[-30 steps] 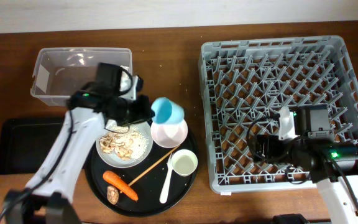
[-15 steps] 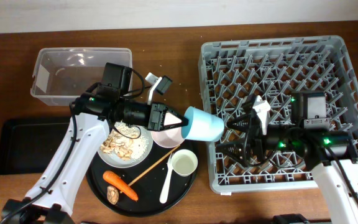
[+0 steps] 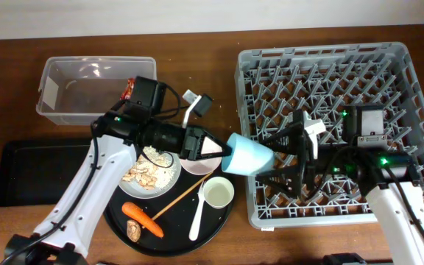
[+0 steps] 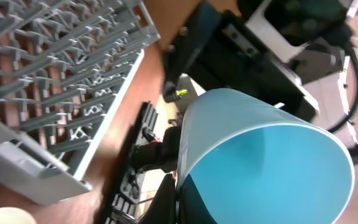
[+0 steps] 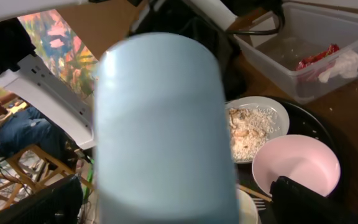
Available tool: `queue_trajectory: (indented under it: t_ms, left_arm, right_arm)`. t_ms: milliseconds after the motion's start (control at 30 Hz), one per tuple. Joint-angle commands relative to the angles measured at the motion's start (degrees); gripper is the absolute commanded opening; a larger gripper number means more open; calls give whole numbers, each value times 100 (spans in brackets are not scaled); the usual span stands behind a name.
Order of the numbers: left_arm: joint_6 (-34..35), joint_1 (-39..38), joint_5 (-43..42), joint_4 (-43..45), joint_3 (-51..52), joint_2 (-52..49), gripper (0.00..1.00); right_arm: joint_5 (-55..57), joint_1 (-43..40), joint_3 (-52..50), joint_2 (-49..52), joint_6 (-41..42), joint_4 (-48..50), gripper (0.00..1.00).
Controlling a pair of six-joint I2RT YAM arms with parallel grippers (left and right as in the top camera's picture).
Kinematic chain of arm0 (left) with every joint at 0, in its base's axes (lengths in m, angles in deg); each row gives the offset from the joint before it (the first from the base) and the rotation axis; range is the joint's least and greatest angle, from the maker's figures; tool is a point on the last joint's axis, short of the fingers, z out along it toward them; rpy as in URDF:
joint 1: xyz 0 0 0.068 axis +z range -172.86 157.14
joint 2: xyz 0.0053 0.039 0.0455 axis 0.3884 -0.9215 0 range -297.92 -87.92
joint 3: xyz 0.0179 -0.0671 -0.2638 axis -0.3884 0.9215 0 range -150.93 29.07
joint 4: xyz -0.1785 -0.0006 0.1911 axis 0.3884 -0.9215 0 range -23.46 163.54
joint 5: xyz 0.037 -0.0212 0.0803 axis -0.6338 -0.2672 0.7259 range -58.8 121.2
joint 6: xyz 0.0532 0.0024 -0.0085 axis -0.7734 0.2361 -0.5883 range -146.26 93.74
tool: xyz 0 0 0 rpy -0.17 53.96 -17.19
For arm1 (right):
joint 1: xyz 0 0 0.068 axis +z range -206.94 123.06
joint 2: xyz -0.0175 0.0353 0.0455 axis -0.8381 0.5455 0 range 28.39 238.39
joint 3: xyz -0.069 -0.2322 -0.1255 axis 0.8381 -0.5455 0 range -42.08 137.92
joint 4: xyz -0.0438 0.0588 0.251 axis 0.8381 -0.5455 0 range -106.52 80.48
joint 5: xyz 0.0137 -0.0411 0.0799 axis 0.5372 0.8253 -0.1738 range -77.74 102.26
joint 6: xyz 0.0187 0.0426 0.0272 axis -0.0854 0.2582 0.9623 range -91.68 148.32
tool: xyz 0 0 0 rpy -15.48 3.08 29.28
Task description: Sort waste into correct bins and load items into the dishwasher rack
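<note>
My left gripper (image 3: 223,151) is shut on the rim of the light blue cup (image 3: 250,157) and holds it sideways in the air between the round tray and the grey dishwasher rack (image 3: 330,81). My right gripper (image 3: 267,160) is open, one finger on each side of the cup's base. The cup fills the left wrist view (image 4: 272,168) and the right wrist view (image 5: 163,124). The plate with rice crumbs (image 3: 149,173), bowl (image 3: 197,165), small white cup (image 3: 218,193), fork (image 3: 197,213) and carrot (image 3: 142,218) lie on the round tray.
The clear tub (image 3: 94,88) at the back left holds the red wrapper (image 3: 129,88) and a white scrap (image 5: 344,62). The shallow black tray (image 3: 28,173) lies at the far left. A wooden stick (image 3: 175,200) lies on the round black tray (image 3: 116,213).
My left arm carried the light blue cup right, from over the tray to the rack's left edge. My right gripper moved left and now has its open fingers on both sides of the cup's base.
</note>
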Motion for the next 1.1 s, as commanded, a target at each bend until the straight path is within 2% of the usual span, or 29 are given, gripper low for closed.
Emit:
queue_trajectory:
  t_ms: [0,100,267,600,733,833,900,1067]
  left_arm:
    - [-28,-11,-345,4,-83,44,0]
    - [-28,-11,-297,4,-83,44,1]
    - [-28,-11,-293,4,-83,44,0]
    - [-28,-11,26,24,-83,44,0]
    - [-28,-11,26,162,-83,44,1]
    - [-28,48,120,278,-85,44,29]
    - [-28,184,640,229,-83,46,34]
    - [-28,588,2752,-505,-83,46,34]
  right_arm:
    - [-184,31,96,162,-81,13,96]
    - [-190,31,96,181,-81,13,90]
    - [-492,31,96,179,-83,116,86]
    - [-505,31,96,181,-81,116,61]
    - [-501,31,96,179,-81,101,57]
    - [-372,28,96,179,-26,101,55]
    - [323,24,96,179,326,105,52]
    - [2404,20,111,179,1425,98,49]
